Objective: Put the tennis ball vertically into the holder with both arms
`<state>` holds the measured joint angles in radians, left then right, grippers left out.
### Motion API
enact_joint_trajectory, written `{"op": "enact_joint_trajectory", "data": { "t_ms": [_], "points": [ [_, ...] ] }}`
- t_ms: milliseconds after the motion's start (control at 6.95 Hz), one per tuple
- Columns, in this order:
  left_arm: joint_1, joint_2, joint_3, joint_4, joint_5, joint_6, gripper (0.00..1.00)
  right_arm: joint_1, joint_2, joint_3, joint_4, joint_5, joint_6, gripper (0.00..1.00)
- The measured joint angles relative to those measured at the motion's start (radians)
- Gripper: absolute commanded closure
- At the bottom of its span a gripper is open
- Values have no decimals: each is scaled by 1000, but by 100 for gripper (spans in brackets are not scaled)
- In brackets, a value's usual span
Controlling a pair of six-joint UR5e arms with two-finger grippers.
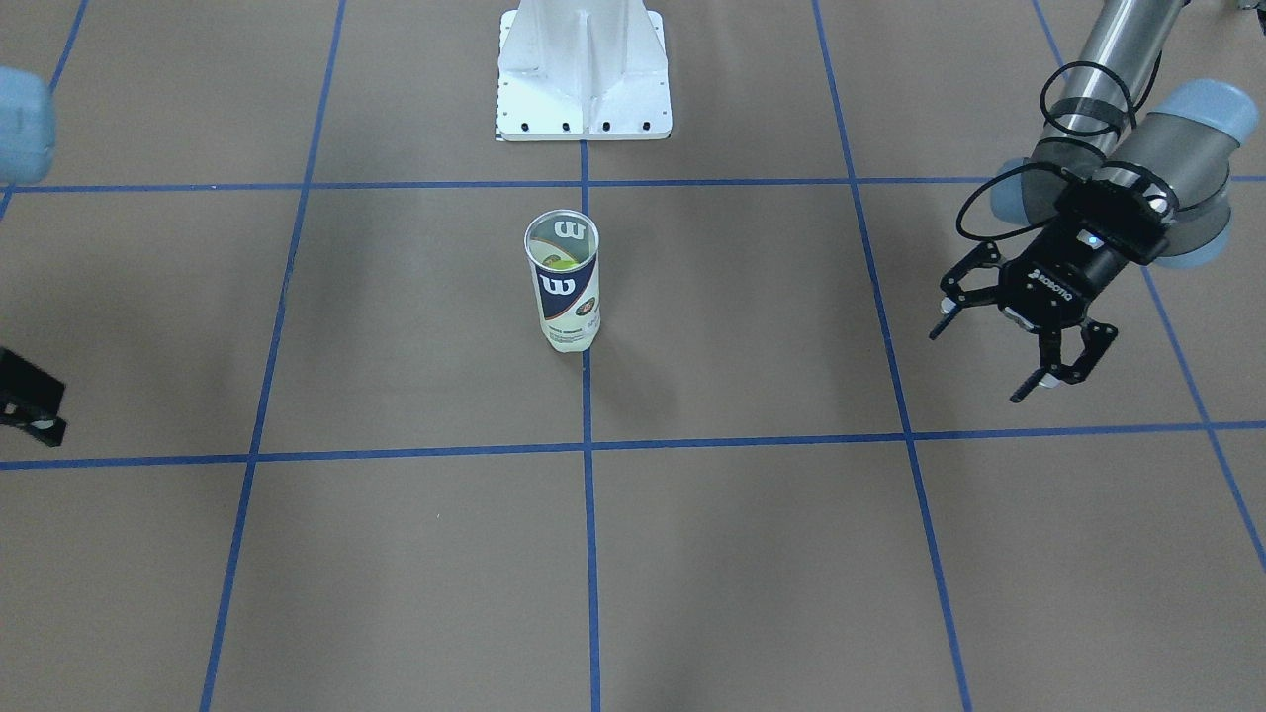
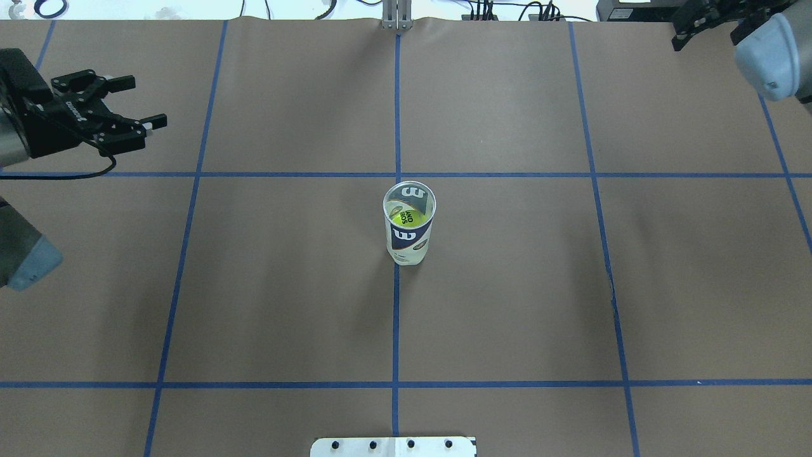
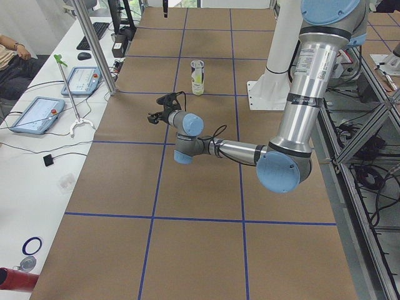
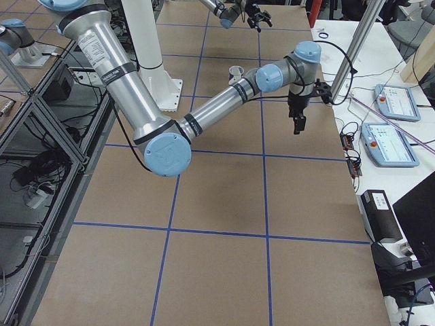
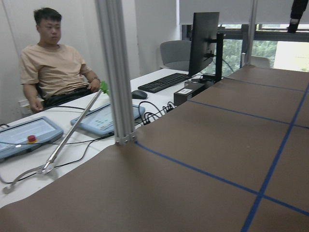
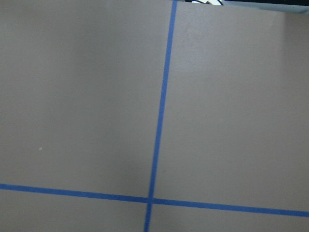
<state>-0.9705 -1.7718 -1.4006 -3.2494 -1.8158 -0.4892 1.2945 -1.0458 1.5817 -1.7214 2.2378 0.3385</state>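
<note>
Overhead, I see the tennis ball [image 2: 408, 218] inside the holder [image 2: 410, 246], which stands upright mid-bench on blue tape [image 2: 396, 317]. The front view barely shows the ball. The left tool [image 2: 146, 101] gapes wide, well apart from the holder. I cannot tell the right tool's [image 4: 298, 124] spread. Only the left wrist camera shows a seated man [image 5: 54, 67] beside the brown bench [image 2: 285, 285].

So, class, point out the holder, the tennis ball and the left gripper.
holder [image 2: 411, 240], overhead view, its navy label.
tennis ball [image 2: 408, 219], overhead view, its top, inside the holder.
left gripper [image 1: 977, 365], front-facing view, gap between its open jaws.
</note>
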Motion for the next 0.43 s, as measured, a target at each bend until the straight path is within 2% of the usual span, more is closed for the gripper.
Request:
{"op": "enact_joint_trajectory", "data": {
  "t_ms": [288,432],
  "points": [
    [-95,15,19,77,2,10,1,101,-30,-138,53,10,-200,1],
    [-132,16,38,93,3,13,1,138,-54,-170,60,12,-271,1]
  ]
}}
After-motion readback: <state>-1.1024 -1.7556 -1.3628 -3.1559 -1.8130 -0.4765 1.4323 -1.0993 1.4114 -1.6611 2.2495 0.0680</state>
